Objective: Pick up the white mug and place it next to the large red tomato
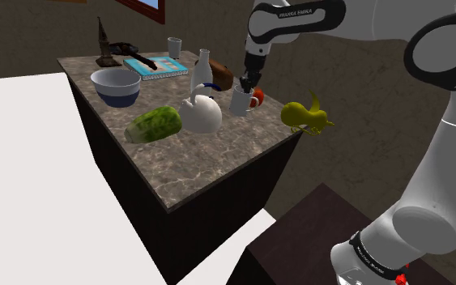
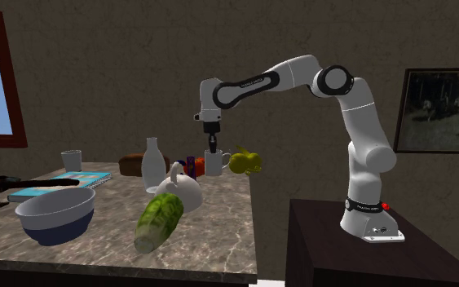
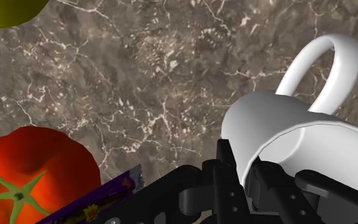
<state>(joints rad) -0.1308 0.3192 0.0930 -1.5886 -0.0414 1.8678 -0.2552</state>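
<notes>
- One pinch of claw (image 3: 243,168) on rim wall of white mug (image 3: 279,124): hold firm.
- Lower level onto surface (image 3: 139,83) just beside tomato (image 3: 34,167).
- Loosen only once seated.

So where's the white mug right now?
In the shoulder view the white mug is near the counter's right edge, its rim in the tool, beside the red tomato.

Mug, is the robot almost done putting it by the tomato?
Almost. Grabbing looks done: the tool is shut on the rim of the mug. Right now the mug is held close beside the tomato, though I can't tell if it touches the counter. Left to do: set it down if needed, then let go.
</notes>
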